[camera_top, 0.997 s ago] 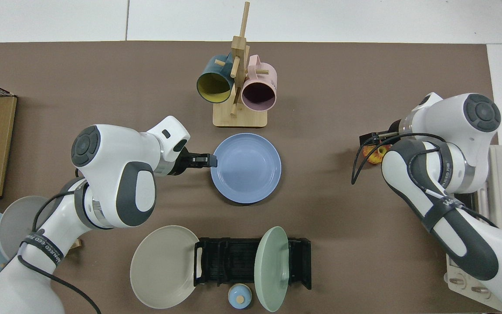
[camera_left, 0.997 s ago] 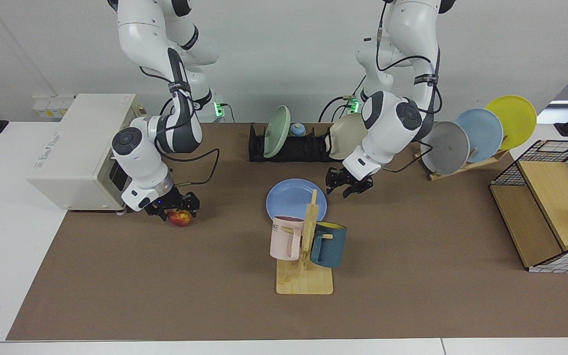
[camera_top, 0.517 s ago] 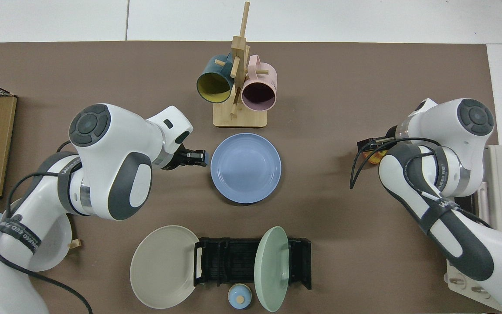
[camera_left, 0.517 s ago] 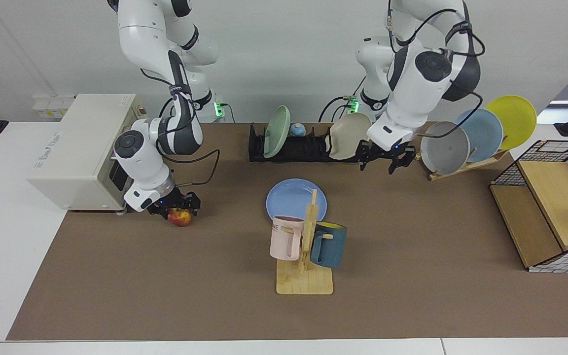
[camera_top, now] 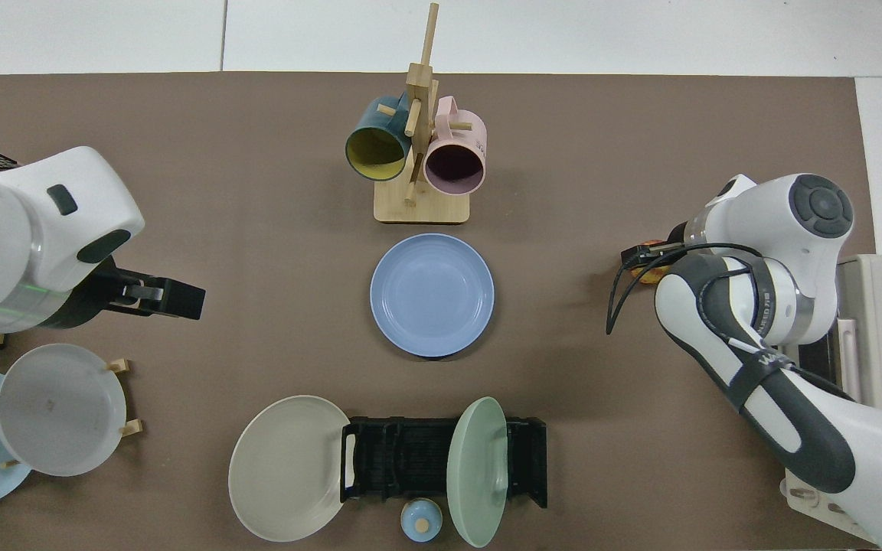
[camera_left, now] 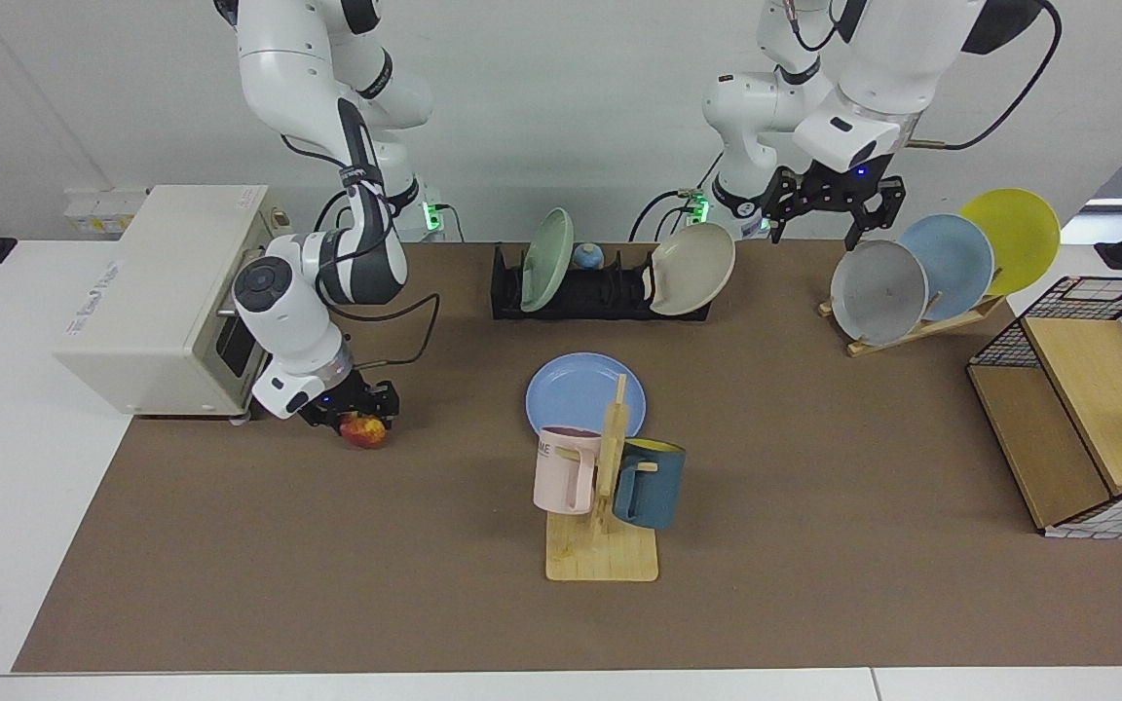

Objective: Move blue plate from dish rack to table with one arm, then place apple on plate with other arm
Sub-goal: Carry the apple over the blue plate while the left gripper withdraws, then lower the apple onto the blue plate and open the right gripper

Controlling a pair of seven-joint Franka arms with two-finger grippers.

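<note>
Nearest the facing camera stands a wooden mug tree [camera_left: 602, 506] holding 2 mugs. Just behind it, the blue plate [camera_left: 580, 394] lies flat on the table [camera_left: 327, 584], well clear of the black dish rack [camera_left: 600, 292] farther back, so we judge the first half of the task done.

Off to the side of the plate, our right gripper [camera_left: 355, 414] is low at the table with the apple [camera_left: 363, 429] between its fingers, next to a cream appliance [camera_left: 157, 297]. The fingers appear to be closed on the fruit, though in the top view the arm hides most of the apple [camera_top: 649, 262], so we cannot tell how firm the hold is.

About level with the plate front to back, our left gripper [camera_left: 832, 202] hangs high over the open table between the plate and the wooden plate rack [camera_left: 912, 326], its fingers spread and holding nothing; that arm is still moving.

We see 2 risks: a round, smooth apple may slip from a shallow pinch as it lifts, and a release off-centre could let it roll over the plate's low rim.
</note>
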